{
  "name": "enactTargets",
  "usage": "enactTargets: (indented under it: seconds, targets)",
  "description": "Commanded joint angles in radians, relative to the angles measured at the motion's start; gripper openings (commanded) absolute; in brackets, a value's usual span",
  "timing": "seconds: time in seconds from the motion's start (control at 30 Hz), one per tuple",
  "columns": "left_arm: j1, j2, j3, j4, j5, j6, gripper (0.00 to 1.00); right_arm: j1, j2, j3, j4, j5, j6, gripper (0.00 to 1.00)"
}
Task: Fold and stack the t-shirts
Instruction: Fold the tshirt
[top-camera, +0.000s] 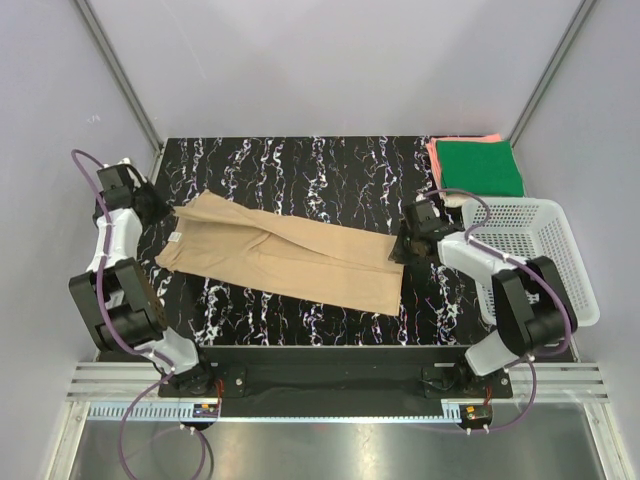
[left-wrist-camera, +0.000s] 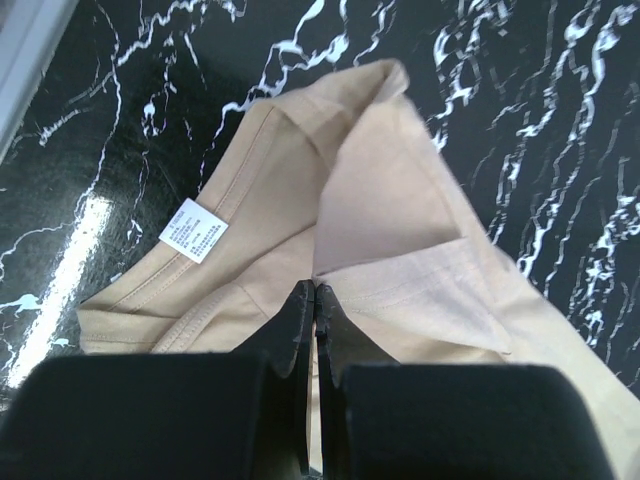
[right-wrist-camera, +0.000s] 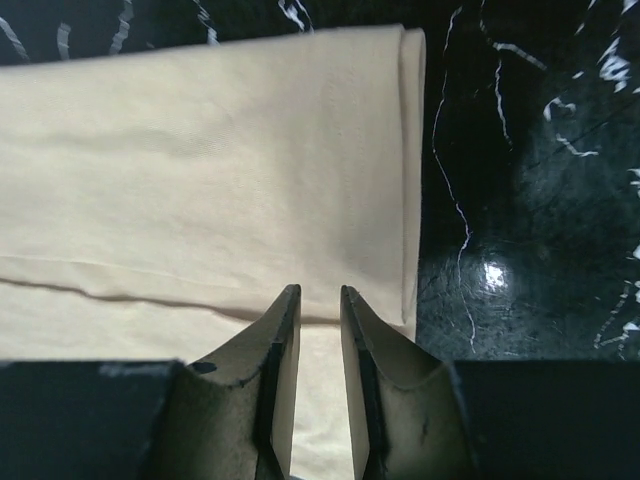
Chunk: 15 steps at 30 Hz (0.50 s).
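Observation:
A tan t-shirt (top-camera: 290, 250) lies folded into a long strip across the black marble table, collar end at the left. My left gripper (top-camera: 163, 208) is at that collar end. In the left wrist view its jaws (left-wrist-camera: 315, 290) are shut on a raised fold of the tan cloth (left-wrist-camera: 390, 190), beside the white label (left-wrist-camera: 193, 230). My right gripper (top-camera: 398, 248) is over the hem end. In the right wrist view it (right-wrist-camera: 320, 292) stands slightly open above the flat cloth (right-wrist-camera: 200, 150), with nothing pinched. A folded dark green t-shirt (top-camera: 482, 166) lies on a coral-pink one (top-camera: 434, 155) at the back right.
A white mesh basket (top-camera: 525, 220) stands at the right edge, next to the right arm. Bare marble table (top-camera: 300, 160) shows behind the tan shirt and along the front edge. White walls and metal posts enclose the back and sides.

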Motion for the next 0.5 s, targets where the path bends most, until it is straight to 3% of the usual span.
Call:
enactTargets:
  seconds: [0.0, 0.2, 0.47]
  targets:
    - [0.007, -0.05, 0.003, 0.024, 0.004, -0.01, 0.0, 0.015, 0.06, 0.042, 0.015, -0.007, 0.016, 0.29]
    - [0.007, -0.063, -0.045, 0.044, -0.056, 0.001, 0.0, 0.015, 0.184, 0.079, -0.057, 0.033, 0.022, 0.26]
    - [0.006, -0.008, -0.071, 0.05, -0.026, 0.007, 0.0, 0.015, 0.169, 0.088, -0.116, 0.142, 0.031, 0.24]
